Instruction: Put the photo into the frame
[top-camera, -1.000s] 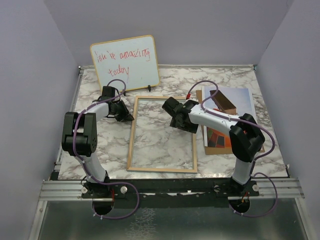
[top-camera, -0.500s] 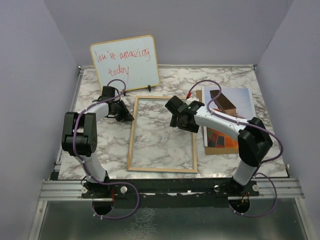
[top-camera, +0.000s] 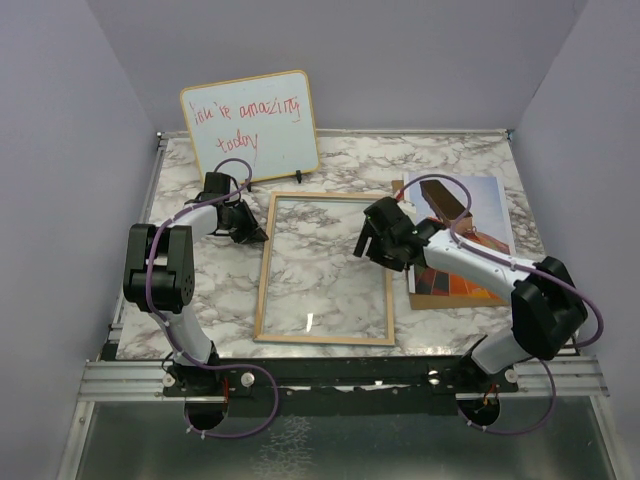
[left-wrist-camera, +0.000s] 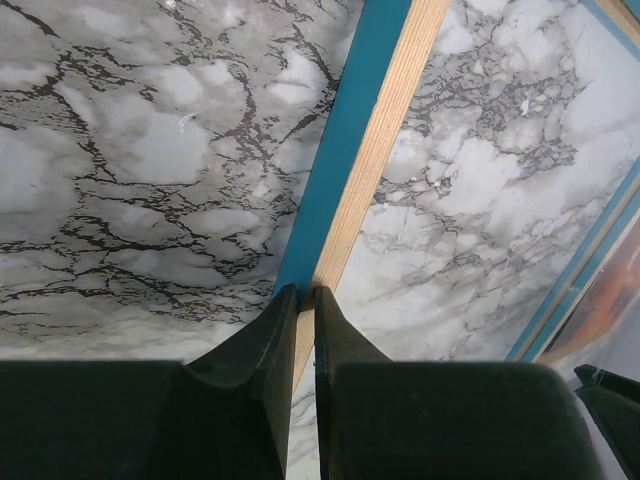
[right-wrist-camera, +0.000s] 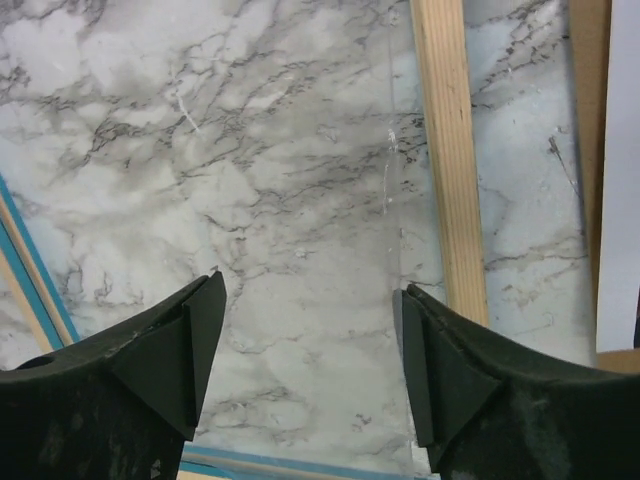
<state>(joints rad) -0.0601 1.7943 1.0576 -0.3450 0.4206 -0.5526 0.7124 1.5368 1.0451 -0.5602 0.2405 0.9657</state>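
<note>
Seen from above, a marble-patterned table (top-camera: 200, 290) fills the picture, with a whiteboard (top-camera: 250, 125) bearing red handwriting propped at the upper left. The frame (top-camera: 322, 339) lies wood face up in the middle, and the marble shows through its clear pane. The photo (top-camera: 487, 205), a hot-air balloon against pale sky, lies just right of the frame, partly under the right arm, so it is not yet inside. The left gripper (top-camera: 252, 232) sits at the upper part of the frame's left rail, probably to keep the frame from sliding. The right gripper (top-camera: 372, 245) hovers at the frame's right rail, between the pane and the photo, likely placed to reach for the print next. In the left wrist view, the left gripper (left-wrist-camera: 306, 300) has its two dark fingers pinched together on the frame (left-wrist-camera: 370, 130), whose rail runs up through the middle, blue on the side and wood on top. A sliver of the orange photo (left-wrist-camera: 610, 290) shows at the right edge. In the right wrist view, the right gripper (right-wrist-camera: 310, 290) has its fingers spread wide and holds nothing. It hangs above the pane, and the wooden rail of the frame (right-wrist-camera: 450, 150) runs down the right of the picture.
</note>
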